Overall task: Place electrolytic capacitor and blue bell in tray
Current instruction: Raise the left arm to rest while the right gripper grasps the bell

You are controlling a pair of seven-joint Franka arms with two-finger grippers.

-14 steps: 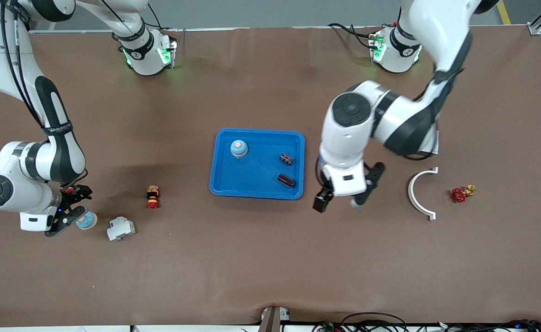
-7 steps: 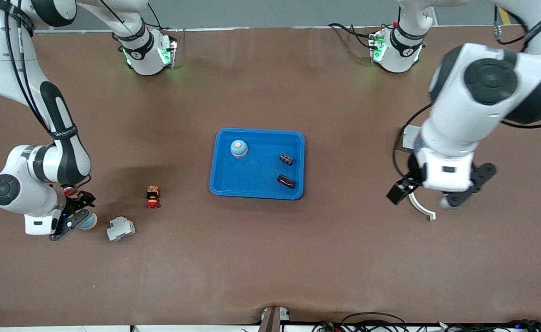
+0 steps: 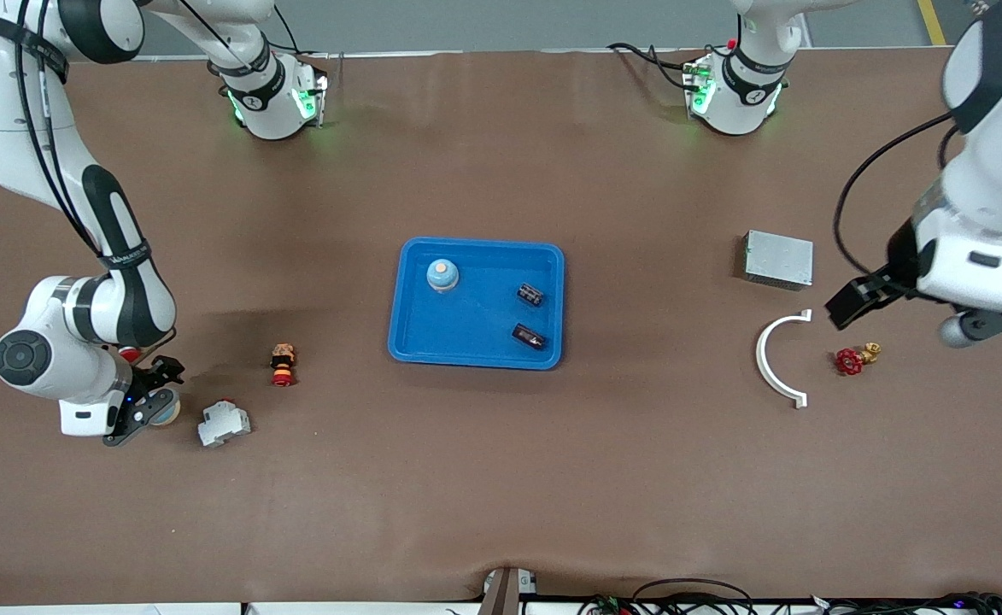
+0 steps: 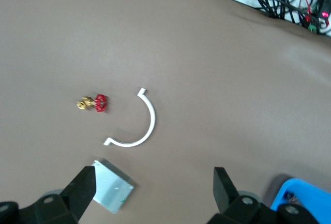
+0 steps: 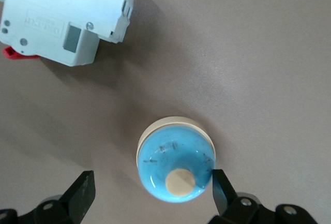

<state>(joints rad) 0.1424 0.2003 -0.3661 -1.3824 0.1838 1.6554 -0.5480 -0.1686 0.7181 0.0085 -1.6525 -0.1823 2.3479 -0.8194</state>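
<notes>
Right gripper (image 3: 149, 395): lower left of the front view, low over a blue bell (image 5: 176, 163) on the table; jaws spread wide with the bell between them, nothing clamped.
Blue bell on table: at the right arm's end, lower left of the front view, mostly hidden there by the gripper; not yet in the tray.
Circuit breaker (image 3: 224, 424): grey-white, just beside that bell.
Red-and-yellow push button (image 3: 283, 365): lying on its side, between breaker and tray.
Tray (image 3: 407, 342): bright blue, centre of the front view.
Blue bell in tray (image 3: 442, 275): upper left corner of the tray.
Electrolytic capacitors: two dark cylinders, one (image 3: 530, 295) and another (image 3: 529, 336), lying along the tray's right side.
Progress: judged mostly done; one bell and both capacitors delivered, the table bell apparently left to grasp and carry.
Grey metal box (image 3: 778, 259): right of the tray, well apart.
White curved piece (image 3: 771, 359): below the box.
Red valve (image 3: 850, 361): beside the curve.
Left gripper (image 3: 902, 307): right edge of the front view, raised over the table near the valve; jaws wide apart, empty; this arm is drawing away to the right.
View differences: right wrist view alone shows the bell's cream button and scuffed dome; left wrist view shows a corner of the tray and cables at the table edge.
</notes>
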